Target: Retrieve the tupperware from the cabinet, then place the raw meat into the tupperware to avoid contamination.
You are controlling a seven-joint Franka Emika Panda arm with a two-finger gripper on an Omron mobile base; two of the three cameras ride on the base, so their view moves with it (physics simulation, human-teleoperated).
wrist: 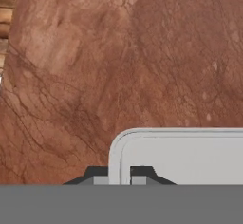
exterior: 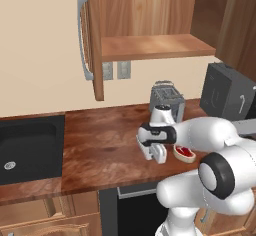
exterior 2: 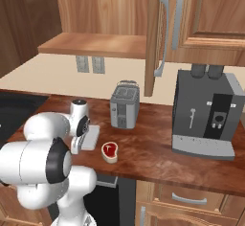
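Note:
The pale grey-white tupperware point(exterior 2: 92, 137) rests flat on the brown counter, left of the raw meat point(exterior 2: 109, 150), a small red steak with a cream rim, also visible from the left side point(exterior: 185, 152). My gripper point(wrist: 119, 175) points down at the tupperware's point(wrist: 185, 156) near corner, and its fingers sit on either side of the low wall, shut on it. From the left base view the hand point(exterior: 159, 155) covers most of the container. The wooden cabinet point(exterior: 155, 47) above stands open with its shelf bare and its door point(exterior 2: 153, 38) swung out.
A silver-grey toaster point(exterior 2: 125, 104) stands just behind the tupperware. A dark coffee machine point(exterior 2: 206, 115) occupies the counter's right end. A black sink point(exterior: 27, 147) lies to the left. The open cabinet door point(exterior: 92, 40) hangs over the counter.

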